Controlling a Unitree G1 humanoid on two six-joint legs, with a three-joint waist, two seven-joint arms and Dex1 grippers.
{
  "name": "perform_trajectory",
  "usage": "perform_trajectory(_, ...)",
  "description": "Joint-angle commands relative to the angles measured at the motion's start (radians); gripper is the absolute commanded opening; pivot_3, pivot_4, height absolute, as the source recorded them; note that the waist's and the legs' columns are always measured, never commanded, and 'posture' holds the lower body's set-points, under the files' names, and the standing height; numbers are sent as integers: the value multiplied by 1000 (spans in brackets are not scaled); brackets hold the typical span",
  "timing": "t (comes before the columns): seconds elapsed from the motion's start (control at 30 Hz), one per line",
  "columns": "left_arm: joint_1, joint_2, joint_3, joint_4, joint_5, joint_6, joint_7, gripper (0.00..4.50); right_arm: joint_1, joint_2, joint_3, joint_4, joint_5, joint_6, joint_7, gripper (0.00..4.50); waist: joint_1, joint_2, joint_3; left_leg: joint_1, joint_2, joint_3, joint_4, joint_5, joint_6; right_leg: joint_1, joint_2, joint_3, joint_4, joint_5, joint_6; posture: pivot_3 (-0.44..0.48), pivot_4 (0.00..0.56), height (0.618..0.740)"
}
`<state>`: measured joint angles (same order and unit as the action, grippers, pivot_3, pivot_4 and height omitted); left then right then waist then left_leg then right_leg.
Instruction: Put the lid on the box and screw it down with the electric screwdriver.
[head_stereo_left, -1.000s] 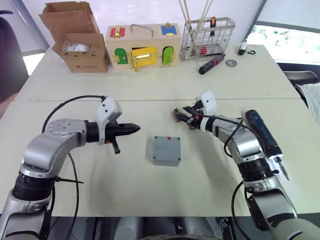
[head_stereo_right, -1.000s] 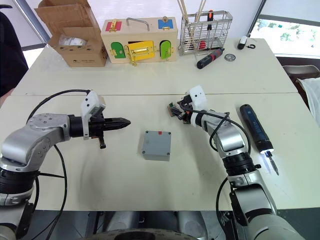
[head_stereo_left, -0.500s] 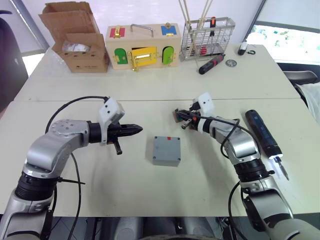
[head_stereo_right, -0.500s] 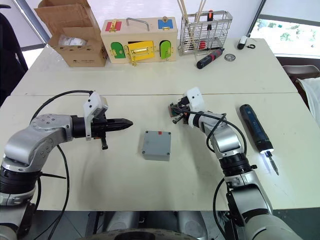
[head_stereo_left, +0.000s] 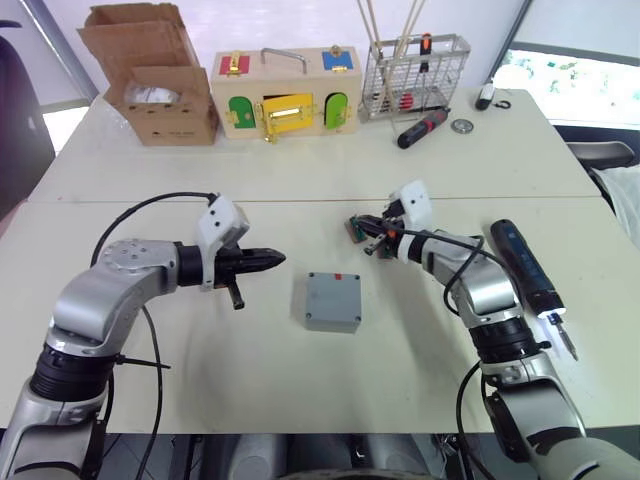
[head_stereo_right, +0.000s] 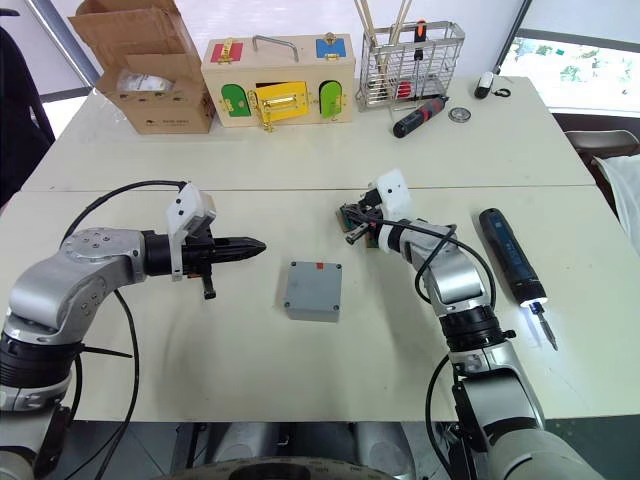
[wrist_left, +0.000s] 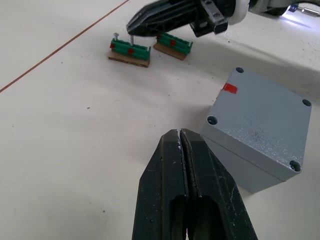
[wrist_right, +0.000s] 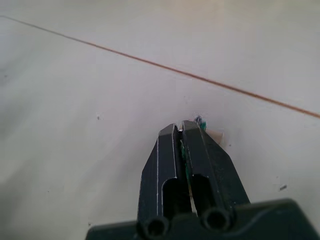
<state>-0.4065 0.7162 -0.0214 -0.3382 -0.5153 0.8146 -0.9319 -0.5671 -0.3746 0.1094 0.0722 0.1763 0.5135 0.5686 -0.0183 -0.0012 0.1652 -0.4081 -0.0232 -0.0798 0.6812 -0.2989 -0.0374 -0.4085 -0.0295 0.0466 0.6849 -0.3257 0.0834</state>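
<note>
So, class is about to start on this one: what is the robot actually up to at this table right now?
The grey box sits in the middle of the table with its lid already resting on top. The right gripper, fingers closed, is at two small green screw holders just behind the box, apparently pinching a screw. The left gripper hovers shut and empty beside the box. The electric screwdriver lies on the table at the robot's right, its tip light on, not picked up.

a robot test lab: white table (head_stereo_left: 300, 180) with wire tool rack (head_stereo_left: 413, 78), latch-board box (head_stereo_left: 287, 95) and carton (head_stereo_left: 160, 85).
</note>
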Motion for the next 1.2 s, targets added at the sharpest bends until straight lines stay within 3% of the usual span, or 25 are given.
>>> perform_trajectory(0.03,-14,-1,6,-27,-17,-23,-5,0,-21,-8,-42,-87,34,2,12,60,0,0,0,0,0,0,0,0,0,0,0,0,0,0,0,0,150,740)
perform_trajectory(0.23,-41,-4,-17,-31,-27,-32,-38,0,-4,-44,-118,-287,121,110,28,60,5,0,0,0,0,0,0,0,0,0,0,0,0,0,0,0,150,740)
perform_trajectory(0.37,-41,40,-48,-94,-55,-34,-117,0,93,-146,-180,-560,279,299,85,60,6,0,0,0,0,-1,0,0,0,0,-1,0,0,0,0,0,150,740)
perform_trajectory(0.57,-53,72,-120,-118,-24,-77,-172,0,217,-211,-181,-753,394,423,74,60,4,0,0,0,0,-1,-1,-3,6,1,0,0,0,0,0,0,150,740)
perform_trajectory(1.2,-84,79,-156,-58,8,-121,-215,0,316,-237,-83,-770,374,400,8,60,5,0,0,0,0,-1,1,-3,6,2,0,0,0,0,0,0,150,740)
